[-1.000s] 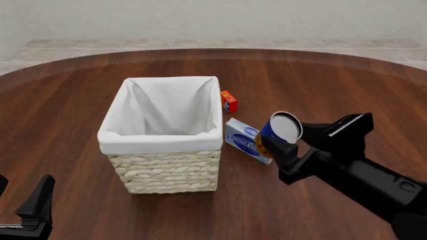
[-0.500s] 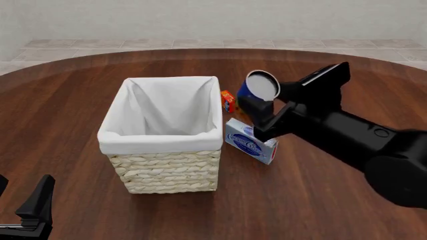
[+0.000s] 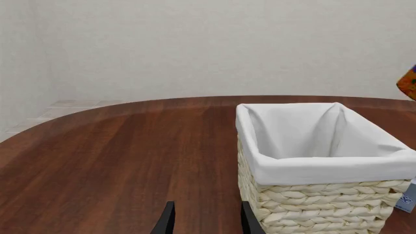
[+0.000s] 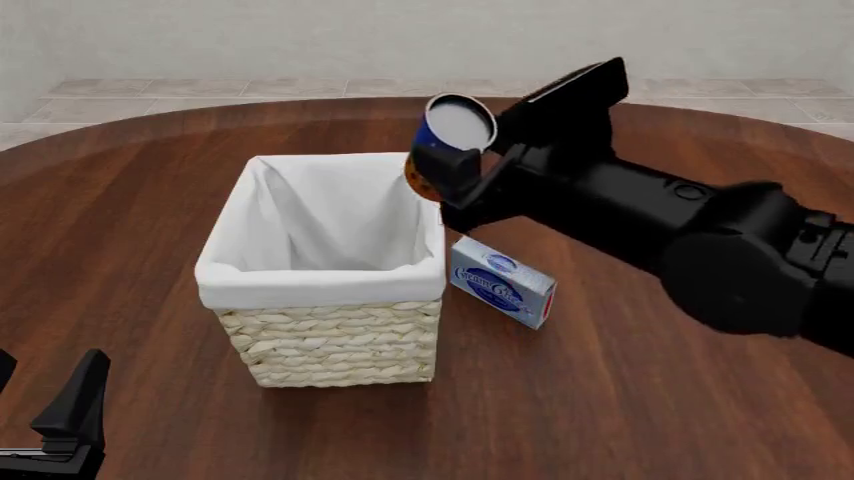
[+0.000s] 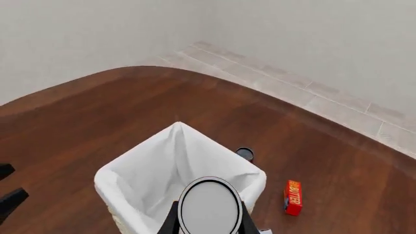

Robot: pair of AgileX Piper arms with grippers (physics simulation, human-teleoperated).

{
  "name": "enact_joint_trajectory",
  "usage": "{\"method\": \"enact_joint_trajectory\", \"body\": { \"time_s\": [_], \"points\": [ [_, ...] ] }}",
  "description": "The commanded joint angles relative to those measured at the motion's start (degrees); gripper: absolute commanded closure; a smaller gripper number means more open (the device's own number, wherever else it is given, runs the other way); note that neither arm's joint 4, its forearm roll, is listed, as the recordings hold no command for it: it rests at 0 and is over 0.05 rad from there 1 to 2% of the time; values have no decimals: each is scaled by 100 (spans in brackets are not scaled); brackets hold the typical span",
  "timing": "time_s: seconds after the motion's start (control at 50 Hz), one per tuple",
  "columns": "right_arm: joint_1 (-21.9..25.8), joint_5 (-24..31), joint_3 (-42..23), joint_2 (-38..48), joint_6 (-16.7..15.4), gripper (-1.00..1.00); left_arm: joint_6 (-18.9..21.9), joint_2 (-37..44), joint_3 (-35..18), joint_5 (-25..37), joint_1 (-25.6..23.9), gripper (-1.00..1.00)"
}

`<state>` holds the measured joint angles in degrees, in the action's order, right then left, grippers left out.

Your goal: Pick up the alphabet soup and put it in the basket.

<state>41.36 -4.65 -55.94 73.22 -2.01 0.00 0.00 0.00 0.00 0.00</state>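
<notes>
The alphabet soup is a small blue can with a silvery top and an orange-red base. It hangs tilted in the air over the far right corner of the basket, with my right gripper shut on it. From the right wrist camera, the can's top sits between the fingers, with the white-lined basket below it. My left gripper rests low at the near left, open and holding nothing, well short of the basket. The can's base shows at the edge of the left wrist view.
A blue-and-white box lies on the table just right of the basket, under my right arm. A small orange-red box and a small dark round object lie beyond the basket. The round wooden table ends at a tiled floor behind.
My right arm has lifted the can and carried it left and away, from above the blue-and-white box to above the basket's far right corner. The left arm has not moved.
</notes>
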Motion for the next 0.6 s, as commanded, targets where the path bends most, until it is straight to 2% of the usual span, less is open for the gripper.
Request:
{"method": "enact_joint_trajectory", "body": {
  "time_s": [0.02, 0.1, 0.14, 0.18, 0.34, 0.48, 0.52, 0.56, 0.6],
  "points": [
    [187, 168, -652, 542, 70, 100, 0, 0, 0, 0, 0, -100],
    [249, 218, -824, 739, 129, 100, 0, 0, 0, 0, 0, -100],
    [309, 307, -912, 884, 45, 100, 0, 0, 0, 0, 0, -100],
    [327, 402, -1071, 1070, 161, 100, 0, 0, 0, 0, 0, -100],
    [397, 645, -1491, 1437, 82, 100, 0, 0, 0, 0, 0, -100],
    [440, 1071, -2098, 1868, 1, 100, 0, 0, 0, 0, 0, -100],
    [508, 1217, -2254, 1940, 69, 100, 0, 0, 0, 0, 0, -100],
    [527, 1400, -2448, 2084, -79, 100, 0, 0, 0, 0, 0, -100],
    [515, 1500, -2594, 2172, -19, 100, 0, 0, 0, 0, 0, -100]
  ]
}}
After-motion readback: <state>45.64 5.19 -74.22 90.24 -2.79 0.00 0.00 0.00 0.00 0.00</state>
